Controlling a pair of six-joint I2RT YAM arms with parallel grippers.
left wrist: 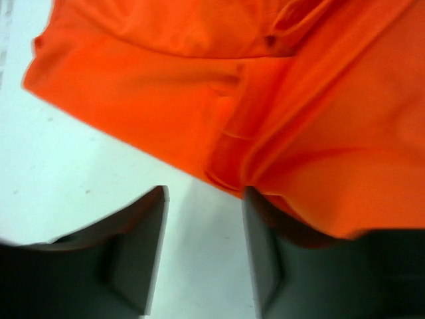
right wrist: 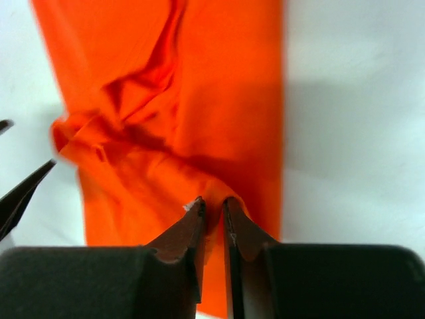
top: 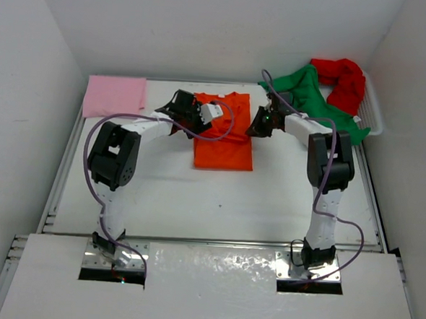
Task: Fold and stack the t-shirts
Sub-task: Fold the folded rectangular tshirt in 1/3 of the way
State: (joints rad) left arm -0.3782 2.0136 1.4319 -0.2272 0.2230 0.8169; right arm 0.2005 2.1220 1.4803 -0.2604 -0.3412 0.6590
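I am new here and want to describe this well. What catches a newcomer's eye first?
The bright orange t-shirt lies mid-table, the left fingers and right fingers at its side edges. A folded pink t-shirt sits far left; a green t-shirt and red t-shirt are heaped far right.

Shirts point(top: 341, 80) in basket point(top: 376, 111) (far right)

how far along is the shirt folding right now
Done: pink shirt lies folded at the far left. In hand: orange shirt, partly folded, left gripper and right gripper at it. Left: green shirt and red shirt, heaped at the basket; nothing stacked yet.
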